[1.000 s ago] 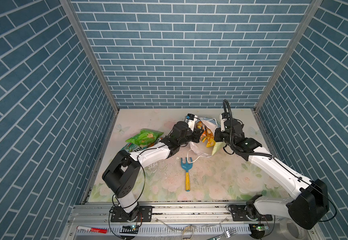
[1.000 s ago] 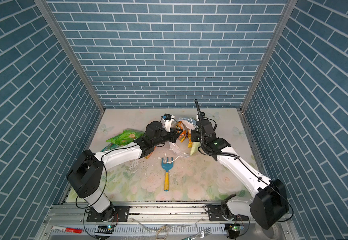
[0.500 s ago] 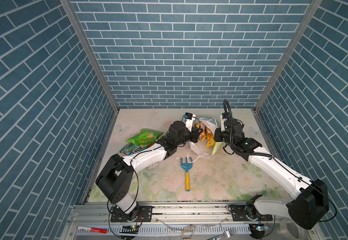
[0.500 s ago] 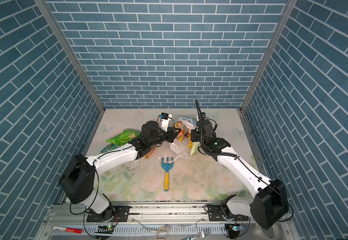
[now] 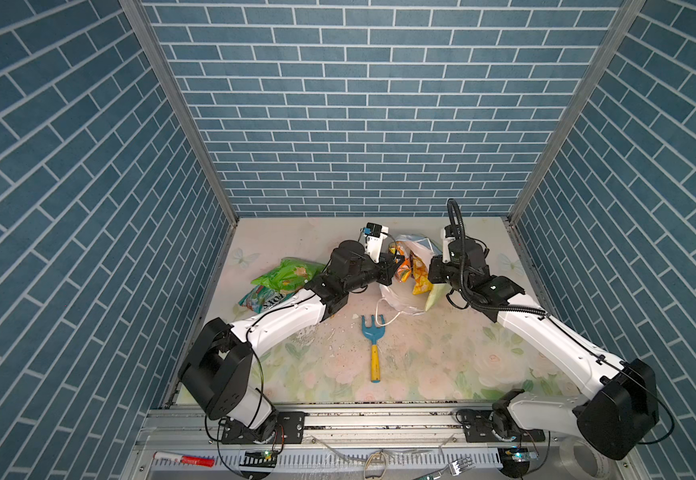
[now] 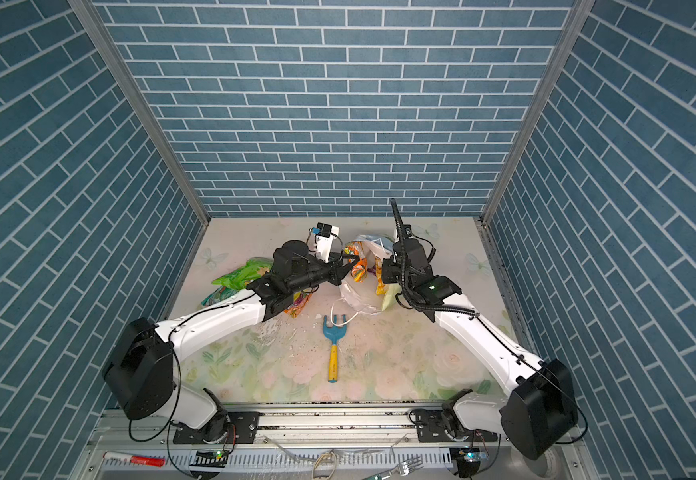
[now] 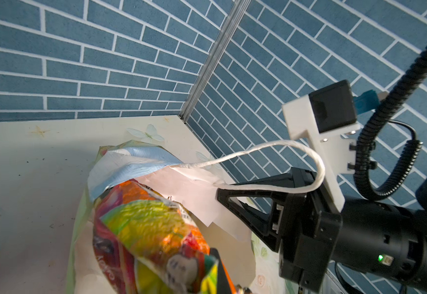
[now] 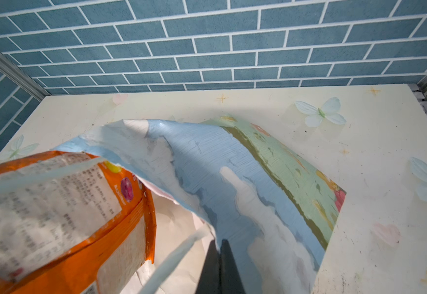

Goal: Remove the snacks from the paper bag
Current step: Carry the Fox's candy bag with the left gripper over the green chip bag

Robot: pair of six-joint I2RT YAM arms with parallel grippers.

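Both top views look down from high above the near edge of the surface (image 5: 421, 374), facing the back wall (image 5: 358, 124). They stand far enough off to hold the left arm (image 5: 279, 320), the right arm (image 5: 545, 336) and all three walls. They share nearly the whole scene, with a slight sideways offset between them. The left wrist view sits low and close, looking across the bag (image 7: 136, 163) and a packet (image 7: 151, 229) toward a far corner, the right arm (image 7: 360, 229) alongside. The right wrist view looks over its own fingers (image 8: 222, 267) toward the back wall, very near the same bag and packet.
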